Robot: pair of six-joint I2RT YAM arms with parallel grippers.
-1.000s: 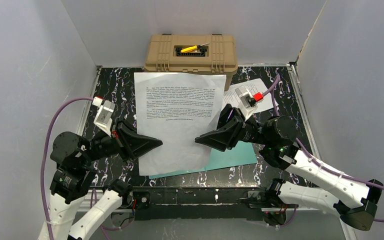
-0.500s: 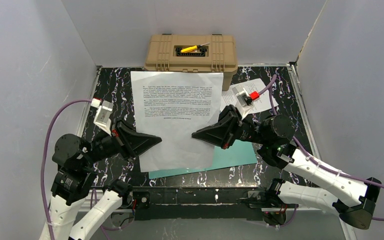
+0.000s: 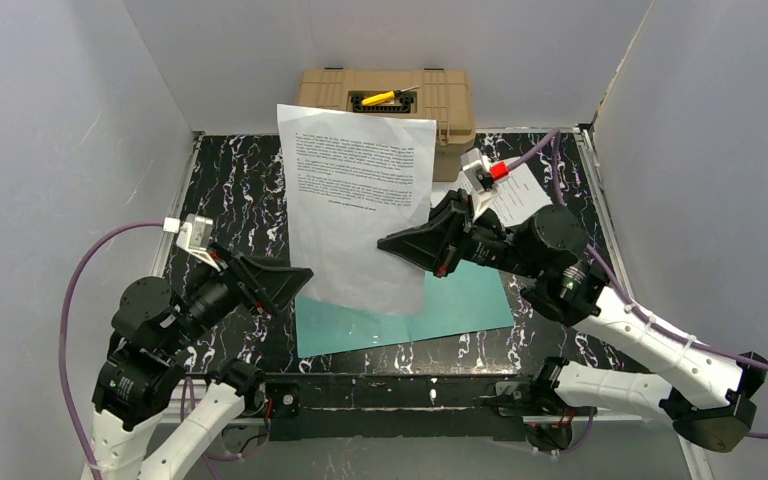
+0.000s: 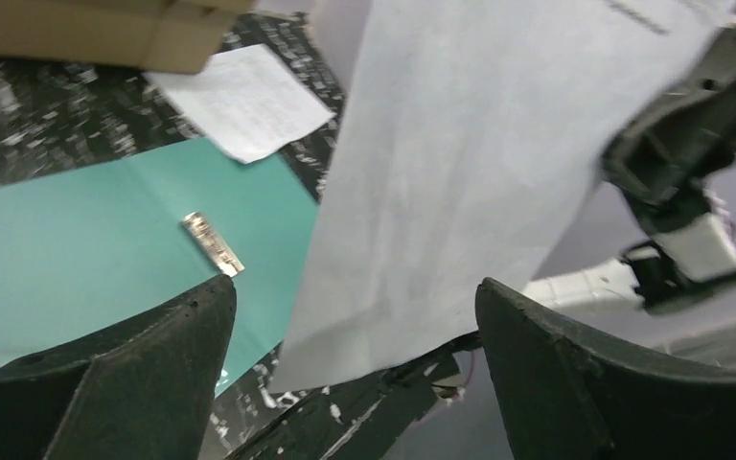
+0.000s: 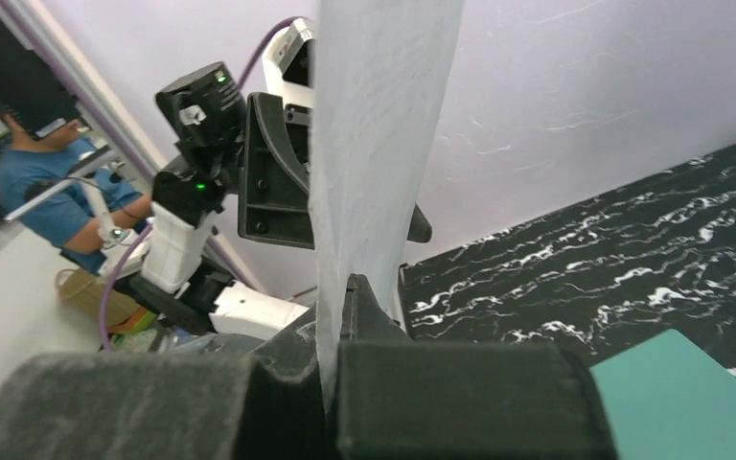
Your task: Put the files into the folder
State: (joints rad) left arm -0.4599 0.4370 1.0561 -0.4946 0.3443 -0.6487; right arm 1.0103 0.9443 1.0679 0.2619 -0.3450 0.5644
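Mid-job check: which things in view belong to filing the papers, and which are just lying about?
Part of the job:
- raised sheet, pinched in the right end effector
- second sheet, flat on the table at far right
- teal folder, on the table under the raised sheet

Lying about:
- tan case at the back wall
- yellow tool on its lid

Tan hard case point(image 3: 332, 110) is sitting at the back edge of the black marbled tabletop point(image 3: 235, 190), against the grey rear wall point(image 3: 380, 35). Yellow-handled tool point(image 3: 379, 98) is lying in the lid's recess. Right wrist view: person in blue shirt point(image 5: 43, 196) is showing beyond the enclosure, slightly blurred.
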